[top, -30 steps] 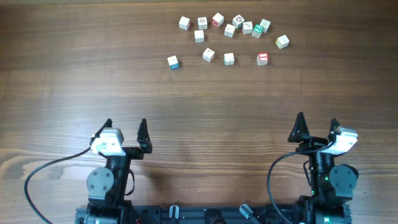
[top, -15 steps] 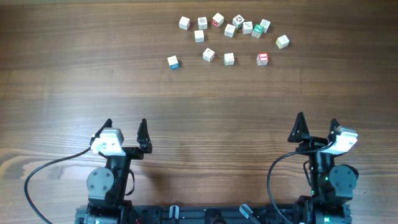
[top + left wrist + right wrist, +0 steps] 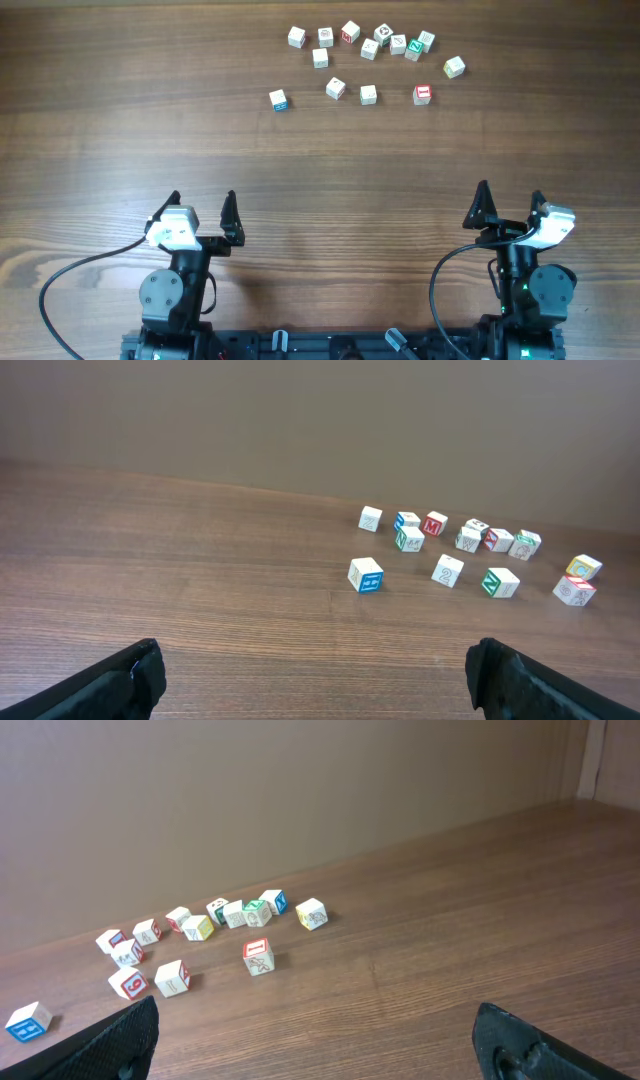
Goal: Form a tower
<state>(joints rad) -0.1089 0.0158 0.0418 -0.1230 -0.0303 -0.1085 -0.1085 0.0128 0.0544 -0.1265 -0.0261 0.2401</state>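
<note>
Left gripper (image 3: 202,200) and right gripper (image 3: 510,195): jaws spread wide, both empty. The cubes (image 3: 368,94) lie in a single layer on the table (image 3: 100,150), well ahead of both grippers. The blue-marked cube (image 3: 278,99) is nearest the left gripper.

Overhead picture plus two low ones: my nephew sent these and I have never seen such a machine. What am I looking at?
Two robot arms sit at one edge of a wooden table. The overhead view looks straight down: the left gripper and right gripper are two-finger claws, both open and empty. The other two pictures come from a camera on each wrist; the dark shapes in their bottom corners are that arm's own fingers. Across the table lie a dozen or so small printed wooden cubes, loose, with no tower built yet; a blue-marked cube sits apart.
</note>
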